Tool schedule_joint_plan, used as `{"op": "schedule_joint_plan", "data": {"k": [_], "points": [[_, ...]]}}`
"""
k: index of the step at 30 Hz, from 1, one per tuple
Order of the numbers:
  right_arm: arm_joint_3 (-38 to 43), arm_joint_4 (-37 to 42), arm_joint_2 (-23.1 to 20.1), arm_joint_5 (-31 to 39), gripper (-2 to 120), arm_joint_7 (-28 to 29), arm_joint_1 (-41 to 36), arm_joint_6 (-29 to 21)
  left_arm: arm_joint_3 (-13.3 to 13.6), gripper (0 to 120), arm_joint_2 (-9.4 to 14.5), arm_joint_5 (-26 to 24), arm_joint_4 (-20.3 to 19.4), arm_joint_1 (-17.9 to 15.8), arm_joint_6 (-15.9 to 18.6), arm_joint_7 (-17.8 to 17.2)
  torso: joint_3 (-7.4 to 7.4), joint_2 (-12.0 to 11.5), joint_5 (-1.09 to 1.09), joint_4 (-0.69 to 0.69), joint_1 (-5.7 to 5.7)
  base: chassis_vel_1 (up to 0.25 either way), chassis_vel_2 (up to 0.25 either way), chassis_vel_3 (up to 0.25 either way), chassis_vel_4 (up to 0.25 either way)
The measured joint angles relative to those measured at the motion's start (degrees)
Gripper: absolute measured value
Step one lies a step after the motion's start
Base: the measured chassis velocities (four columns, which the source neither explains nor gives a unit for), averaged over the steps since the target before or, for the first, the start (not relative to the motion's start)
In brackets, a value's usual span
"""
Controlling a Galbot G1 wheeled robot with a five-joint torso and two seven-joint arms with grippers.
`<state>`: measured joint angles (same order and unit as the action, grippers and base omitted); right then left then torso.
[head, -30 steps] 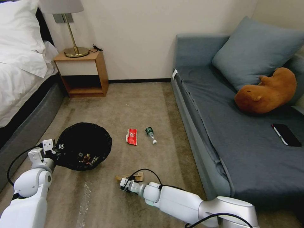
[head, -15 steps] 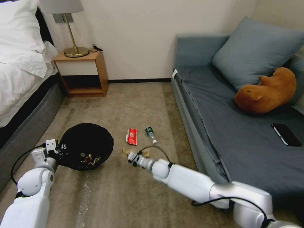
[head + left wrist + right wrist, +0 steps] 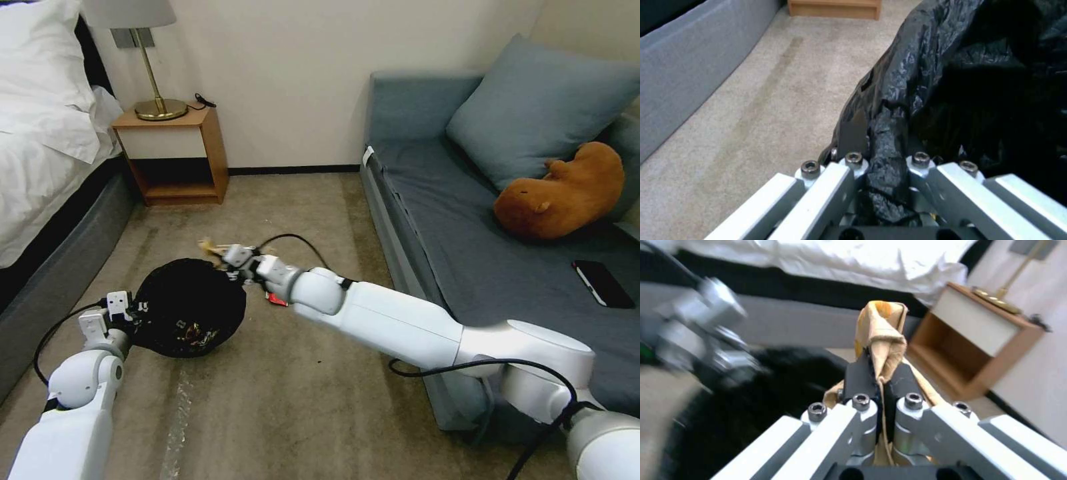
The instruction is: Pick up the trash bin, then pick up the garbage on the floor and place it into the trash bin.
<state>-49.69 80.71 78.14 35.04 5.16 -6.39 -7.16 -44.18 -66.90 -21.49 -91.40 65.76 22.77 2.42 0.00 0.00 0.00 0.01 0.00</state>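
Trash bin (image 3: 190,308) hangs low over the carpet, its black liner pinched by the left end effector (image 3: 887,156) — the left wrist view shows this. Right end effector (image 3: 880,373) clamps the brown paper bag (image 3: 882,330) at the bin's far rim, bed (image 3: 47,153) and nightstand (image 3: 175,155) beyond; red snack packet (image 3: 277,299) peeks beneath the arm.

Plush toy (image 3: 561,193) on sofa (image 3: 527,293) (phone (image 3: 603,283) nearby)
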Motion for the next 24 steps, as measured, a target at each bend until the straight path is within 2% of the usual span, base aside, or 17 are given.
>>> {"op": "schedule_joint_plan", "data": {"k": [7,9,13,15,21,24], "points": [[-2.5,-1.7,4.8,4.4,0,2.3,-0.3,1.3,0.9,4,-0.2,0.1,-0.9,0.7,-0.3,-0.1,0.0,0.0,0.0,0.0,0.0,0.0,0.0,0.0,0.0],[-2.8,-6.8,7.9,3.4,0,2.6,-1.4,4.1,1.5,4,-0.6,0.5,-1.6,1.2,-0.3,-0.1,0.0,0.0,-0.01,0.0,0.0,0.0,0.0,0.0,0.0],[-2.8,-10.0,9.4,2.6,0,2.9,-2.1,5.6,1.9,4,-0.9,1.1,-1.6,1.5,-0.4,0.0,0.0,0.0,-0.01,-0.01,0.0,0.0,0.0,0.0,0.0],[-2.2,-18.0,12.9,-0.5,0,3.0,-3.7,9.8,2.6,4,-1.9,2.1,-1.6,1.6,-0.6,-0.1,0.0,0.0,-0.01,0.0,0.0,0.0,0.0,0.0,0.0],[-0.8,-23.7,14.2,-3.3,0,2.9,-6.0,12.5,3.4,4,-2.3,2.3,-1.9,1.3,-0.5,-0.2,0.0,0.0,-0.01,-0.03,0.0,0.0,0.0,0.0,0.0],[-0.5,-24.1,14.2,-3.9,0,2.9,-6.9,12.9,3.5,3,-2.4,2.3,-2.1,1.3,-0.5,-0.2,0.0,0.0,0.0,-0.03,0.0,0.0,0.0,0.0,0.0]]}}
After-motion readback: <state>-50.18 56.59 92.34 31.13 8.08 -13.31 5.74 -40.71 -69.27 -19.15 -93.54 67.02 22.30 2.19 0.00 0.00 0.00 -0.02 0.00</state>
